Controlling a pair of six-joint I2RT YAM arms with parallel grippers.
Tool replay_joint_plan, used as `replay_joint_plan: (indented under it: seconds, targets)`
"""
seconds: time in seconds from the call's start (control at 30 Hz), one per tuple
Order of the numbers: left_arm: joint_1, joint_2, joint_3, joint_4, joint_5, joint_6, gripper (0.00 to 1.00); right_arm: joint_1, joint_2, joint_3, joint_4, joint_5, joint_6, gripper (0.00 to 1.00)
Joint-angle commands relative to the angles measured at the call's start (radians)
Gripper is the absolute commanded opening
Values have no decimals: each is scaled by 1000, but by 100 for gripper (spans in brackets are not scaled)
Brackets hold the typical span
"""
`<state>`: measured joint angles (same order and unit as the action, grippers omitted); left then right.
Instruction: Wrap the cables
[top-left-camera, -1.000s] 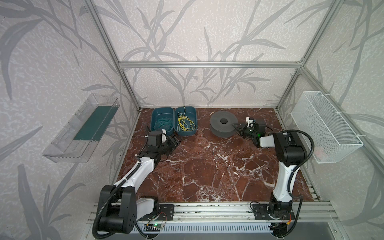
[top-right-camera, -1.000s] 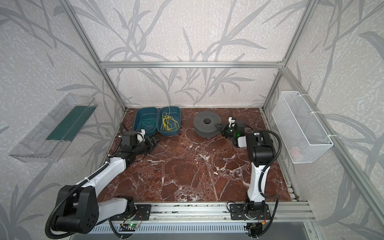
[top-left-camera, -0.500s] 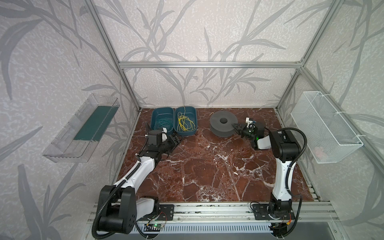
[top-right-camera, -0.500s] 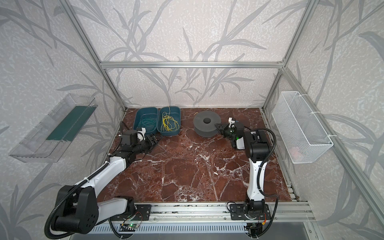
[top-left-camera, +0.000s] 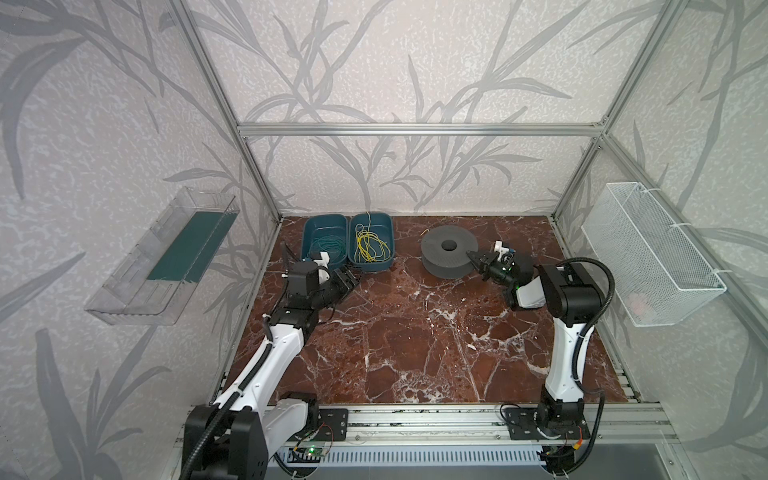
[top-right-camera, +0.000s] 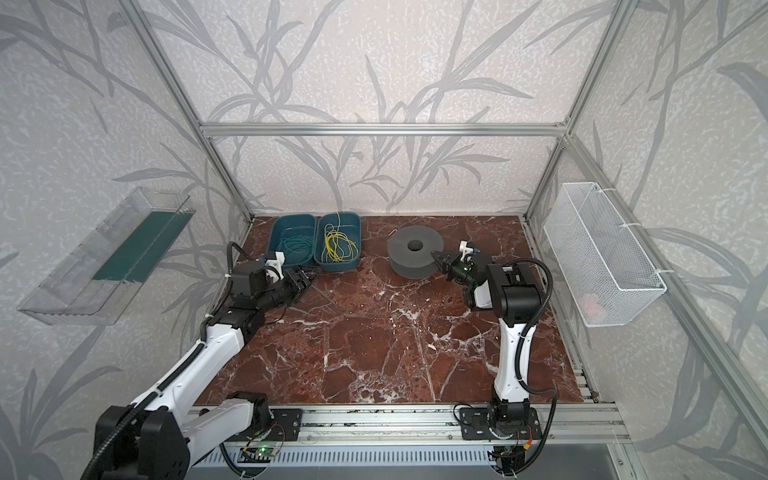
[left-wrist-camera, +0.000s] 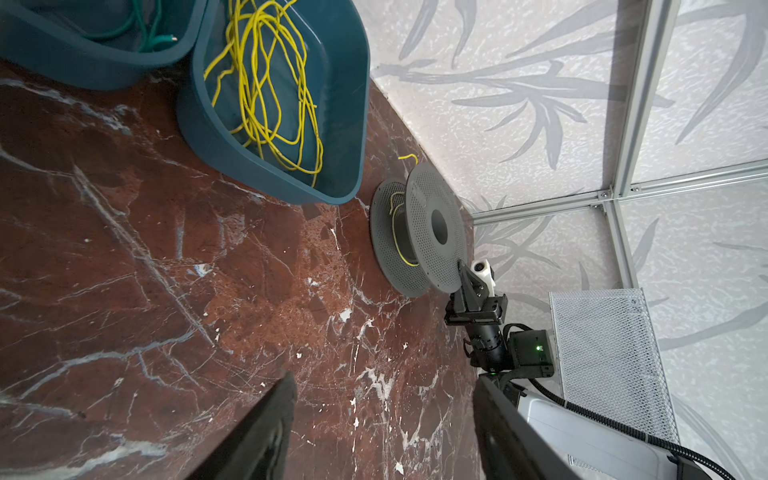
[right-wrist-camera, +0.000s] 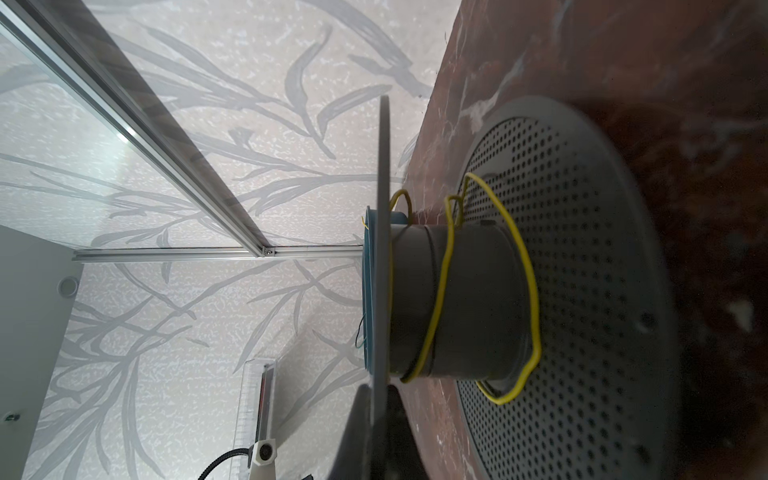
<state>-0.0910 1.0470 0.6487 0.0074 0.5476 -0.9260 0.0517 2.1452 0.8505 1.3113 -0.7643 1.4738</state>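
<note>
Pinching upper flange rim of grey spool (top-left-camera: 446, 257) with right gripper (top-left-camera: 473, 255), jaws together on it. Hovering left gripper (top-left-camera: 352, 277) low over marble table (top-left-camera: 415, 332), jaws apart, empty, just beside teal bins (top-left-camera: 372, 267). Noting cables (top-left-camera: 368, 247) lying tangled, string-thin, bright yellow, in the bin nearer the spool; one strand (right-wrist-camera: 440, 291) looping loosely round the hub.

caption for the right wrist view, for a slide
The right gripper pinches the rim of a gray perforated spool, a yellow cable looped loosely around its hub.
</note>
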Motion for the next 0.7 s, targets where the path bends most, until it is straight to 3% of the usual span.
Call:
replay_joint_plan:
  seconds: [0.0, 0.47, 0.67]
  targets:
    - [-5, -58, 19, -47, -24, -17, 70, 8, -109, -49, 93, -34, 4, 0]
    - [-10, -219, 9, -141, -61, -32, 70, 114, -367, -386, 93, -75, -35, 0]
    - [-18, -261, 2, -152, -63, -55, 69, 256, -430, -521, 92, -59, -49, 0]
